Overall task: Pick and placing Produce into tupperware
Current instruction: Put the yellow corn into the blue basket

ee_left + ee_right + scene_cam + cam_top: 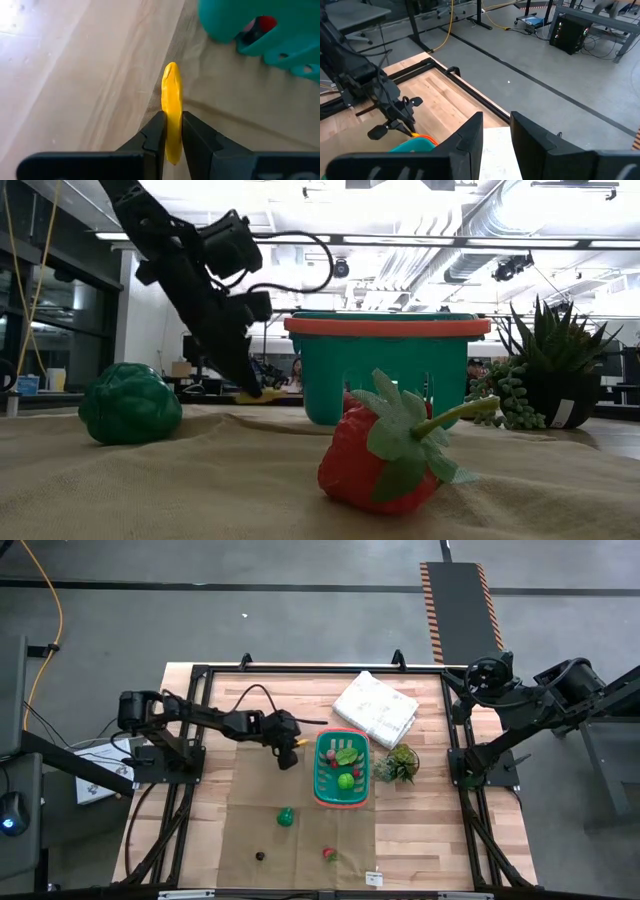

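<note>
My left gripper (291, 752) is shut on a yellow produce piece (172, 100) just left of the teal tupperware basket (342, 768), low over the edge of the tan mat (250, 800). Green and red produce pieces lie in the basket. On the mat rest a green round piece (286, 817), a red strawberry (385, 455) and a small dark piece (260, 856). My right gripper (496, 122) waits raised at the table's far right corner, open, with nothing between its fingers. My left gripper pinches the yellow piece's flat sides (173, 131) between its two fingers (155, 130), at the piece's near half. The fingers slant down from the table's left and point steeply across the piece. Its far end (171, 70) sticks out past the fingertips. Whether it touches the table, I cannot tell.
A spiky green plant in a dark pot (400, 765) stands right of the basket. A white rumpled cloth bundle (376, 708) lies behind it at the far edge. A black frame (200, 680) borders the table's edges.
</note>
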